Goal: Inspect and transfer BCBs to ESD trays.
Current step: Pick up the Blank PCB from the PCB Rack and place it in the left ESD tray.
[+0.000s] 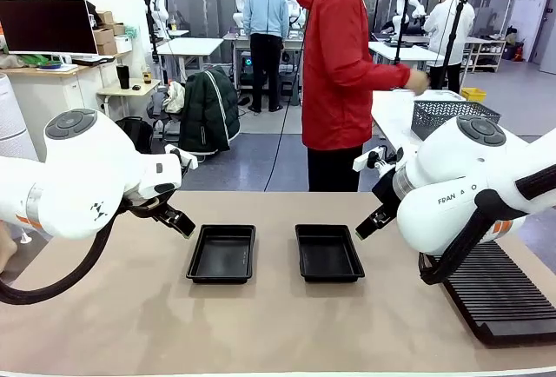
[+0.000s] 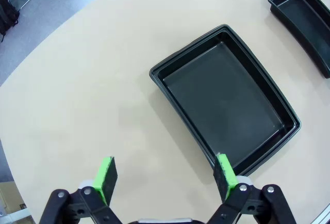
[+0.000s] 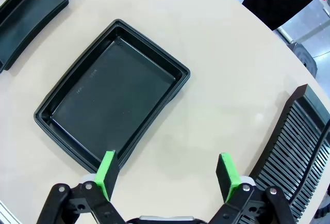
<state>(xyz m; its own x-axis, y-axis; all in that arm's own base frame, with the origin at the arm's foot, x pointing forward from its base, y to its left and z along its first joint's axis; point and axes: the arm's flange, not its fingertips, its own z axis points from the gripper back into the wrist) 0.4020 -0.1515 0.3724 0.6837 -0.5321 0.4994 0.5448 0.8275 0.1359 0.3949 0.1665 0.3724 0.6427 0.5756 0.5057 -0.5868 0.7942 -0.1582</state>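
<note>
Our left pincer hangs wide apart just left of the left tray. We see the right tray right of it, then our right pincer, apart too.

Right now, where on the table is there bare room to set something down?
Bare beige tabletop runs along the near edge and in the strip between the left shallow black plastic tray and the right tray; both are empty. Crowded at the right, by the long black ribbed rack.
</note>
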